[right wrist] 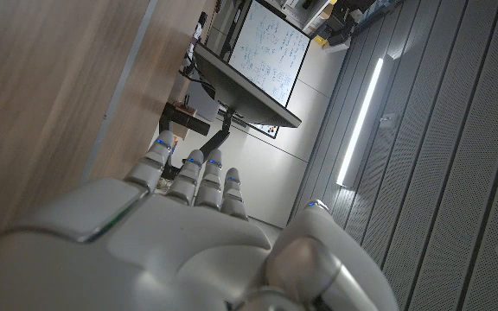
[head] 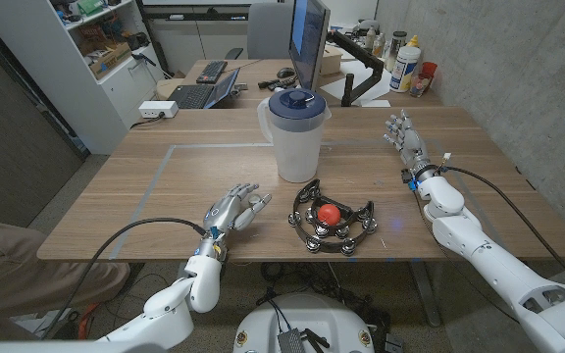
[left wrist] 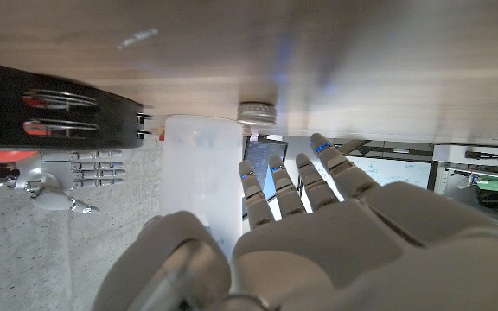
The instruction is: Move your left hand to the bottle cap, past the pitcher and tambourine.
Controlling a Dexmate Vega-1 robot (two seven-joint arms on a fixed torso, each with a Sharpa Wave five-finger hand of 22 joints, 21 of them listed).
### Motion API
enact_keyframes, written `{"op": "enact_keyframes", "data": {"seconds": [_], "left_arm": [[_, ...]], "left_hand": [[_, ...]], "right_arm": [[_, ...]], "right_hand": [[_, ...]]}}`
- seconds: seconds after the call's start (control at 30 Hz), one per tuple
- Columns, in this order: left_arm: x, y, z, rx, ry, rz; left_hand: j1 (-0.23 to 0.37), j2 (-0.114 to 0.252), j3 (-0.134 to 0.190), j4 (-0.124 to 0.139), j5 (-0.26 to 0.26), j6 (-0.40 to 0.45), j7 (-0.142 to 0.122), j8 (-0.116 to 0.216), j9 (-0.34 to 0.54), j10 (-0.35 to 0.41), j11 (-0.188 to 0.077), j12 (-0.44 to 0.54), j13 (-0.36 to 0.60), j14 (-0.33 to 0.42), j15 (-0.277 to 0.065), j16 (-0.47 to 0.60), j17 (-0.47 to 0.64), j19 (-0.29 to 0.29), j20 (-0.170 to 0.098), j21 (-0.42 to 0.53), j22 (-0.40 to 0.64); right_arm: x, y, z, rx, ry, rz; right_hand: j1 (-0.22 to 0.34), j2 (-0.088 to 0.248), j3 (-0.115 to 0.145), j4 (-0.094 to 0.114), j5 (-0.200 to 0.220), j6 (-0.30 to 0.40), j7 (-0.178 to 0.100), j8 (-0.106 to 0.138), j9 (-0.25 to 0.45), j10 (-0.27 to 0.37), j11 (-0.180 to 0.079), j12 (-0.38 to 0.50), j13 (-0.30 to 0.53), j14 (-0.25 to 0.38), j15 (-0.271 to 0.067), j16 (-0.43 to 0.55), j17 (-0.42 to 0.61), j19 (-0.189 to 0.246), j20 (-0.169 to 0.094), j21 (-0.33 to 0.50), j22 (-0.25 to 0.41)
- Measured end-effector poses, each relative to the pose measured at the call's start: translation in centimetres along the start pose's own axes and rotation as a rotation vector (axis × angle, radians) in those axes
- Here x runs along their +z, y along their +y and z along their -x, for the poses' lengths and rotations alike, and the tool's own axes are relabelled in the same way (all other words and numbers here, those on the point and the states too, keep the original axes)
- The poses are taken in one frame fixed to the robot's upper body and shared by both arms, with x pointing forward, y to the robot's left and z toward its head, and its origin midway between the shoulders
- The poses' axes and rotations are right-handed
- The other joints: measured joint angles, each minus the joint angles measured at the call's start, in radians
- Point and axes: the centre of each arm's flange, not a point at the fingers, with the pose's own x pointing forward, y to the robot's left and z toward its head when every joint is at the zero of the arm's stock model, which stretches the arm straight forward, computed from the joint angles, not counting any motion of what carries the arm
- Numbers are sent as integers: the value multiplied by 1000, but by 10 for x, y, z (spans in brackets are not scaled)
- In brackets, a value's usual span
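Black tambourine [head: 333, 228], red ball [head: 330, 213] (pitcher [head: 293, 137] lid blue).

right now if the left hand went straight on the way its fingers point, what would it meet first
Probably the pitcher. The left hand is open, fingers aimed up the table and slightly toward the middle. In the left wrist view the pitcher stands just ahead of the fingertips. The tambourine lies beside that line, though depth is unclear.

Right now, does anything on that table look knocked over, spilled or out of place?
Nothing spilled or tipped. The pitcher stands upright with its lid on. One small oddity: a red ball sits inside the tambourine, which lies flat near the front edge.
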Motion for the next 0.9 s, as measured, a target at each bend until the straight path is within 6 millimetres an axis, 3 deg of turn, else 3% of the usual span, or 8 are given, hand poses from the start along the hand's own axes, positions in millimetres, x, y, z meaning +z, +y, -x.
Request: {"op": "enact_keyframes", "data": {"seconds": [0.9], "left_arm": [[1,-1,5,-41,0,-30]], "left_hand": [[1,-9,0,0,7,8,0,3,2,11,0,4,0,21,-3,4,0,0,0,0,0]], "right_arm": [[-2,1,-1,-3,-5,1]], "right_hand": [[13,-3,4,-13,0,0,0,5,0,0,0,0,0,-4,-4,0,-2,-4,4,0,0]]}}
